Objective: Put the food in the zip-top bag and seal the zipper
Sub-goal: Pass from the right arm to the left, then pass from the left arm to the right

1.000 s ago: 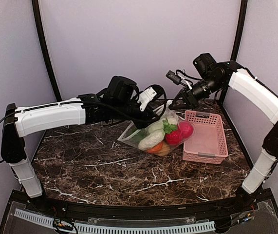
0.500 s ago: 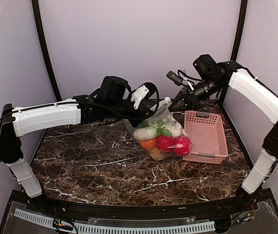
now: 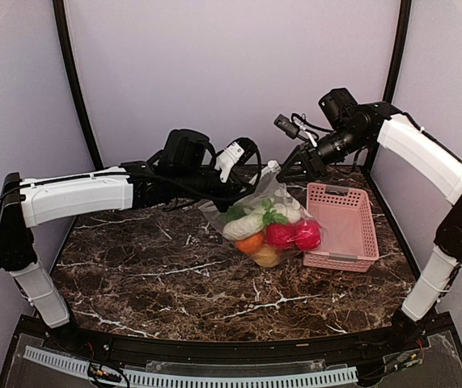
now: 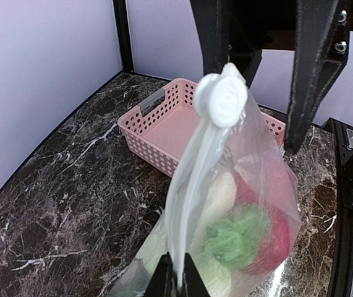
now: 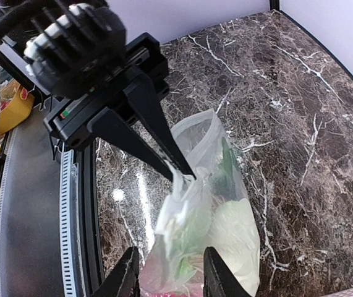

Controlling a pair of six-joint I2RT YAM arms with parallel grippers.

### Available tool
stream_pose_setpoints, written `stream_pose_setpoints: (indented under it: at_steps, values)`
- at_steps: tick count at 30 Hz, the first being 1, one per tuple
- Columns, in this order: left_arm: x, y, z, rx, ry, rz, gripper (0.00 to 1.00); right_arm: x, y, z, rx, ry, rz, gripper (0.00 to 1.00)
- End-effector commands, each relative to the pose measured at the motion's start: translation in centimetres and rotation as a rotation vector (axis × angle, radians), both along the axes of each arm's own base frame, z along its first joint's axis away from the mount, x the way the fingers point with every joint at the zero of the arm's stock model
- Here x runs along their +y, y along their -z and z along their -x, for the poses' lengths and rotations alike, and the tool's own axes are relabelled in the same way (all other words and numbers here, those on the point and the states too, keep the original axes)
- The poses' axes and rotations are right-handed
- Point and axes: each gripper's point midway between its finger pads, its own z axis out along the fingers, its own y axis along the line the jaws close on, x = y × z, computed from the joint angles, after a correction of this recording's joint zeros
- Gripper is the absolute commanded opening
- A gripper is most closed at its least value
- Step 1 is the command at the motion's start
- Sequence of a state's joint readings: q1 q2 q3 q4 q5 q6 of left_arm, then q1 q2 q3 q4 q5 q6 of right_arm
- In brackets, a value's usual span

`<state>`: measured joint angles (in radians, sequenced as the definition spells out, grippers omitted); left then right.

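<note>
The zip-top bag hangs with its bottom on the table, holding the food: a white radish, an orange piece, two red balls and a yellowish piece. My left gripper is shut on the zipper at the bag's mouth edge, as the left wrist view shows. My right gripper is open, its fingers on either side of the bag's upper corner. In the right wrist view the bag lies between the spread fingers without touching them.
A pink slatted basket stands empty right of the bag, touching it; it also shows in the left wrist view. Dark marble table with walls behind and at both sides. The two grippers are very close together above the bag.
The left gripper barely moved and the bag swung from leaning on it to hanging lower, its food settling. The right gripper also barely moved.
</note>
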<state>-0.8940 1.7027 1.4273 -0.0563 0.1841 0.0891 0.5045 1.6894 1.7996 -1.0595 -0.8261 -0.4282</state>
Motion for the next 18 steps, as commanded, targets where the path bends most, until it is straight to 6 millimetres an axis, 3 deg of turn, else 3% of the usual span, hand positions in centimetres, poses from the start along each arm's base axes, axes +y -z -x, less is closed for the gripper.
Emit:
stream_pose_setpoints:
  at_steps: [1, 8, 14, 18]
  values:
    - [0.4, -2.2, 0.8, -0.014, 0.015, 0.064, 0.06, 0.7, -0.2, -1.7, -0.035, 0.031, 0.008, 0.34]
    - [0.4, -2.1, 0.9, -0.004, 0.019, 0.068, 0.06, 1.4, -0.4, -3.1, -0.065, 0.022, 0.002, 0.28]
    - [0.8, -1.7, 0.8, -0.005, 0.0, 0.059, 0.07, 1.5, -1.3, -1.9, -0.069, -0.024, -0.036, 0.13]
    - [0.9, -1.5, 0.8, -0.006, -0.002, 0.057, 0.07, 1.6, -1.6, -1.2, -0.073, -0.049, -0.053, 0.12]
